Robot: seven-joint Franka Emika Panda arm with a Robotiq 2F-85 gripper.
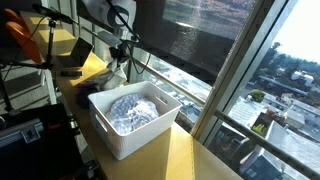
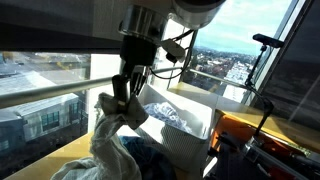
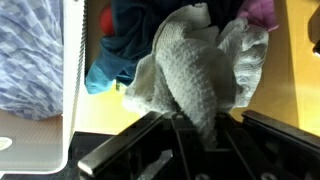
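The gripper (image 3: pixel 195 137) is clamped on the grey towel (image 3: pixel 195 70), which hangs just beside the white basket (image 3: pixel 72 90). Behind the towel, a blue garment (image 3: pixel 118 55) lies close to the basket's wall; a purple cloth (image 3: pixel 258 10) lies farthest from it.

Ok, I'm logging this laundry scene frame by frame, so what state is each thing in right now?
tool: shut on a fold of the grey towel
grey towel: crumpled, pinched at one fold, the rest draped over the pile
blue garment: bunched up, partly under the towel, outside the bin
white bin: upright, no lid
patterned cloth: heaped inside the bin
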